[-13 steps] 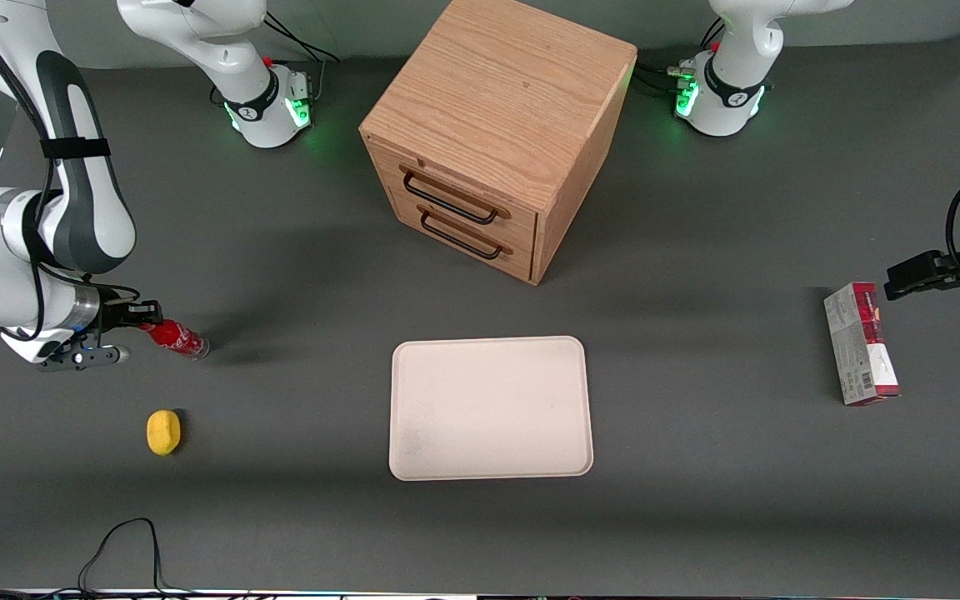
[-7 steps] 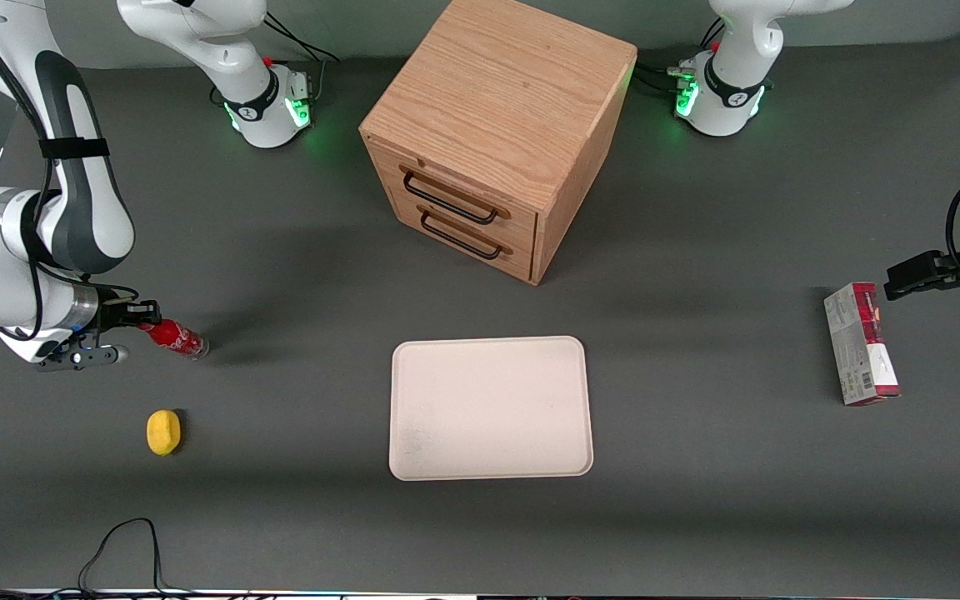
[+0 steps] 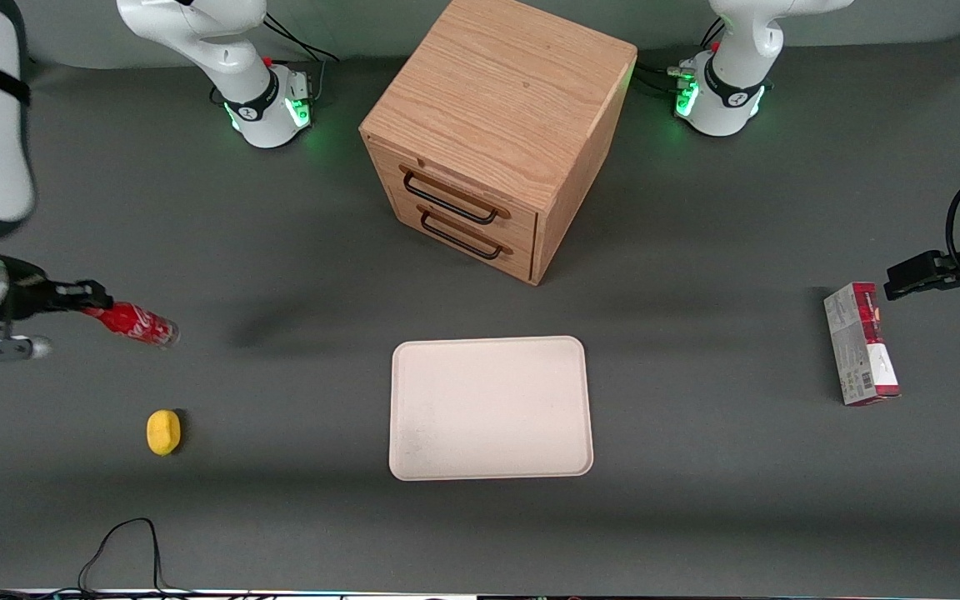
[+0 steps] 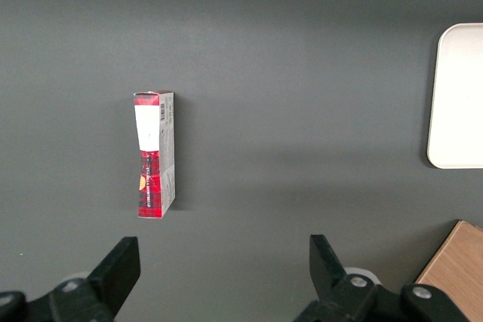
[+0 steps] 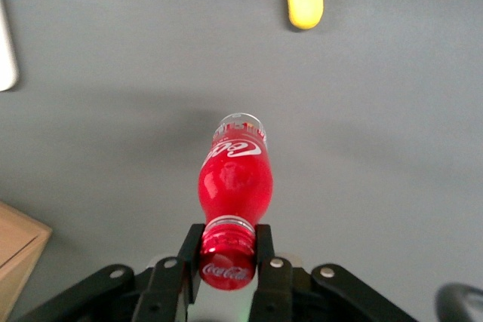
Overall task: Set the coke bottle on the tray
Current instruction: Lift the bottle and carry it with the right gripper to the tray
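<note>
- Gripper (image 5: 226,262) at the working arm's end of the desk, raised off the surface, fingers (image 5: 187,262) pinching the red cap of the coke bottle (image 3: 134,324).
- Bottle held in the air by the neck, tilted, clear base pointing toward the middle of the desk; shadow cast on the grey desk (image 3: 697,375) beneath.
- White script on the red bottle body partly readable in the wrist view: the "Coca-Cola" lettering, seen upside down; the same script repeated on the cap (image 5: 225,271).
- Tray (image 3: 491,407), cream-white with rounded corners, flat near the middle of the desk toward the front edge, well apart from the bottle, nothing on it.
- Small yellow lemon (image 3: 163,432) on the desk, nearer to the front camera than the bottle, toward the working arm's end.
- Wooden cabinet (image 3: 497,133) with two black-handled drawers, farther from the front camera than the tray, turned at an angle.
- Red-and-white carton (image 3: 861,343) lying flat toward the parked arm's end of the desk; barcode visible on one end, other print too small to read.
</note>
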`<action>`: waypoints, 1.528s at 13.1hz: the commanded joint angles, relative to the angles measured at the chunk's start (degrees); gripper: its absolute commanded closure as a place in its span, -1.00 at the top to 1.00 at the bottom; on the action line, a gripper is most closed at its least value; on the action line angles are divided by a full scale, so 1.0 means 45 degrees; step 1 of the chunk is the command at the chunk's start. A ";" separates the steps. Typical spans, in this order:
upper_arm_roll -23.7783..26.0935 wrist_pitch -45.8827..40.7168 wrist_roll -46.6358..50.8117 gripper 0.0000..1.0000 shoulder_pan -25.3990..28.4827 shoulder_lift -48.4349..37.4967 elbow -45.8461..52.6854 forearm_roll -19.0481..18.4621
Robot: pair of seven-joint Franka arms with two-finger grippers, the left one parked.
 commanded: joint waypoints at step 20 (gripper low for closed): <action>0.5058 0.4279 1.2963 -1.00 0.2930 0.8433 0.7710 -0.1113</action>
